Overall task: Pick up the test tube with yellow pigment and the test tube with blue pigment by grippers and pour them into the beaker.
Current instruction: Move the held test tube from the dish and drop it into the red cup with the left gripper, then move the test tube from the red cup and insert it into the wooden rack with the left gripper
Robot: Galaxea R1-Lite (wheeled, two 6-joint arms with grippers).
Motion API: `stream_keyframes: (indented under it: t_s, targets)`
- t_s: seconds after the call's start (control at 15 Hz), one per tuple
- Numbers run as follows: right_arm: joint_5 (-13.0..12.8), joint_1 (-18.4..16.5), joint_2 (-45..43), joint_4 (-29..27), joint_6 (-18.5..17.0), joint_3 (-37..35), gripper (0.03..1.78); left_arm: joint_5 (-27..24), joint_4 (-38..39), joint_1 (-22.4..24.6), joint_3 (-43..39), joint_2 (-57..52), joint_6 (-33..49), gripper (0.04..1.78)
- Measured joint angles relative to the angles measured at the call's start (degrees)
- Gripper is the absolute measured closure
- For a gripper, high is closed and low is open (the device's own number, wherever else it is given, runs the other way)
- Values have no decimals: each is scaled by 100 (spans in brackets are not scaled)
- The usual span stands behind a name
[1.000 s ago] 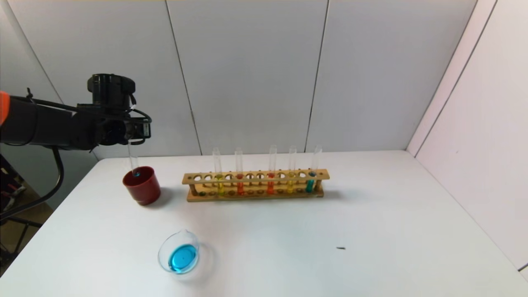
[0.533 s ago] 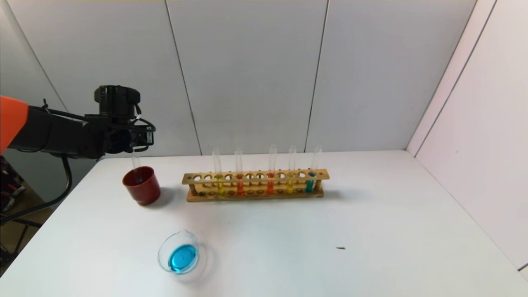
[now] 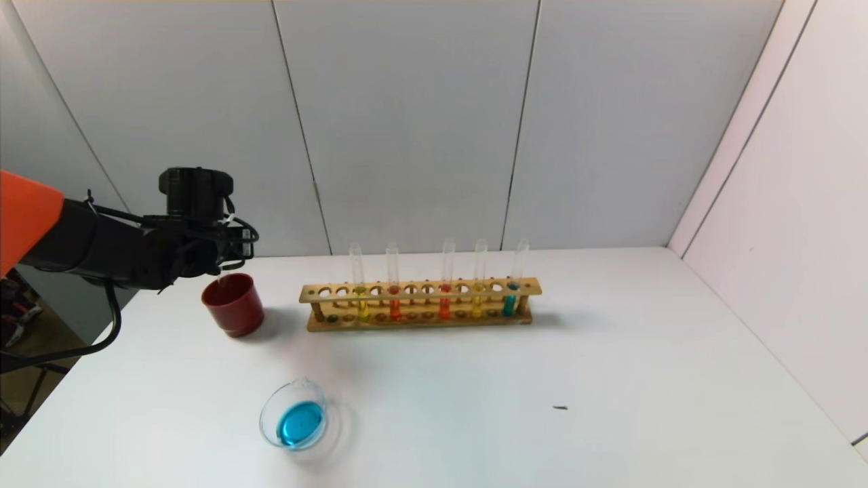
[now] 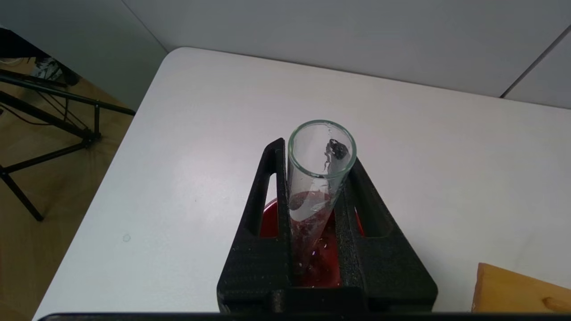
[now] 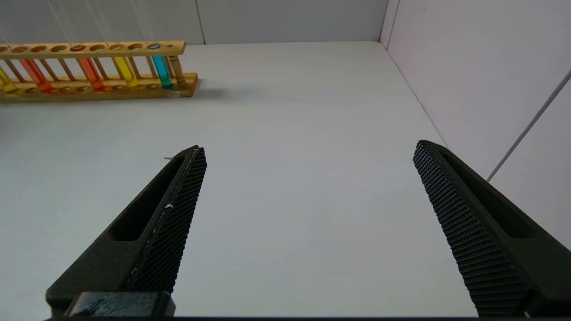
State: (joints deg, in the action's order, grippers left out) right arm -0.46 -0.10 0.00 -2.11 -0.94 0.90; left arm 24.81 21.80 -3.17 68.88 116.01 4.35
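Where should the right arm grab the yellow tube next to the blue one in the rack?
Probably on the bare glass of the test tube with yellow pigment above the wooden rack, coming from the front with jaws level. It stands upright, its neighbours spaced apart; the lower part sits inside the rack.

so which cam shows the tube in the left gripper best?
Left wrist view: the emptied test tube fills the middle, clamped between the left gripper fingers, open mouth up, its base down in the red cup. Head view shows only a sliver of it below the gripper. Right wrist view misses it.
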Motion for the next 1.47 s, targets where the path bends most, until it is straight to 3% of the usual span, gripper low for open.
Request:
stream_keyframes:
  t_s: [0.27, 0.6, 0.87, 1.2, 1.47]
  targets:
    - [2, 0, 0, 0, -2, 0, 11, -26, 325, -21, -385, -93, -6, 130]
    - [2, 0, 0, 0, -2, 0, 11, -26, 490, -84, -581, -239, -24, 52]
    - [2, 0, 0, 0, -2, 0, 11, -20, 479, -305, -863, -705, -61, 12]
    - [2, 0, 0, 0, -2, 0, 11, 60, 488, -1067, -1696, -1595, 24, 7]
    - [5, 0, 0, 0, -2, 0, 11, 374, 472, -1972, -2295, -2328, 358, 7]
